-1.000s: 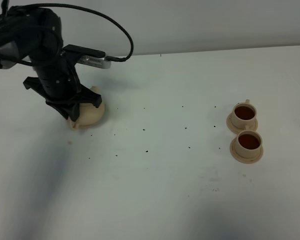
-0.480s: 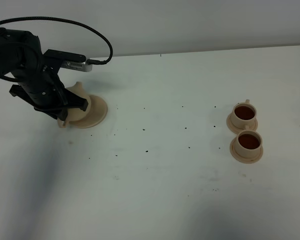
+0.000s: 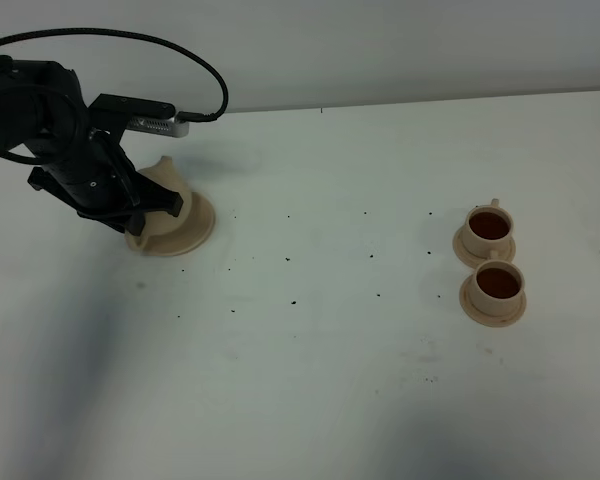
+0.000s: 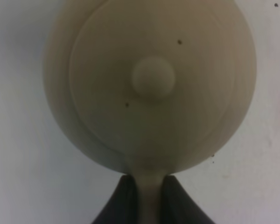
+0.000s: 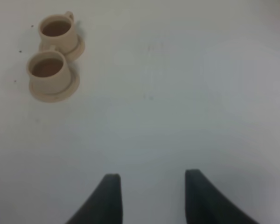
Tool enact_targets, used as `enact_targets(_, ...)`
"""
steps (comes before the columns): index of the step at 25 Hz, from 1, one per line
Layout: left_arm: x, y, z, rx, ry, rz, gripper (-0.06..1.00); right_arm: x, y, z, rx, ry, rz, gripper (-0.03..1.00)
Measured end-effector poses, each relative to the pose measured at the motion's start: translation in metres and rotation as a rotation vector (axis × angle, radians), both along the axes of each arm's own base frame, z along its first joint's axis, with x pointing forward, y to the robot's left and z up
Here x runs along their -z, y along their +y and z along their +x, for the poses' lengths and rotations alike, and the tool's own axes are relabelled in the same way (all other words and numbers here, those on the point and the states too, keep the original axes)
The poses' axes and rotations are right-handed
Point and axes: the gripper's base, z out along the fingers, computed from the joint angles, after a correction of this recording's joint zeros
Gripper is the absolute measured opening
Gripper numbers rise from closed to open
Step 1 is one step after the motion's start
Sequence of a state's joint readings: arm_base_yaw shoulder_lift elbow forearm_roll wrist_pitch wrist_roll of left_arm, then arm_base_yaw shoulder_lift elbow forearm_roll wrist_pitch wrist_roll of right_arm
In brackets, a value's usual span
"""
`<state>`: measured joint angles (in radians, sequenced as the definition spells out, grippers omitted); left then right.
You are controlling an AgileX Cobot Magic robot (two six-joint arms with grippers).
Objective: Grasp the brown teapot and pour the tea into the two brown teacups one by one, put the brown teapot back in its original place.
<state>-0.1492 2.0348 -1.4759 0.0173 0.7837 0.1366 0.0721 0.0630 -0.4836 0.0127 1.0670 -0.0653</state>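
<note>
The brown teapot (image 3: 167, 182) stands over its flat round saucer, the original place (image 3: 196, 229), at the table's left. My left gripper (image 3: 138, 220) covers much of the teapot from above. In the left wrist view the knobbed lid of the teapot (image 4: 153, 77) fills the frame, and the left gripper (image 4: 149, 198) is shut on its loop handle. I cannot tell whether the pot rests on the saucer. The two brown teacups (image 3: 490, 226) (image 3: 498, 284) stand on their saucers at the right, holding dark tea. The right wrist view also shows the teacups (image 5: 56, 29) (image 5: 47, 67), far beyond my open, empty right gripper (image 5: 151, 196).
The white table (image 3: 330, 350) carries small dark specks between the teapot and the cups. A black cable (image 3: 205, 75) loops over the left arm. The table's back edge meets a pale wall (image 3: 380, 45).
My left arm dropped lower and swung left with the teapot, uncovering the saucer's right rim, then edged slightly right. The cups have not moved.
</note>
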Motion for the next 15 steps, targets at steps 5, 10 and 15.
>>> enact_targets(5,0.014,-0.002,0.002,0.003,0.022,-0.01,0.12,0.0,0.0,0.0,0.0,0.0,0.0,0.33)
enact_targets(10,0.017,-0.002,0.005,0.011,-0.001,-0.012,0.12,0.0,0.0,0.0,0.0,0.0,0.0,0.33)
enact_targets(15,0.016,-0.003,0.007,0.017,-0.02,-0.013,0.12,0.0,0.0,0.0,0.0,0.0,0.0,0.33)
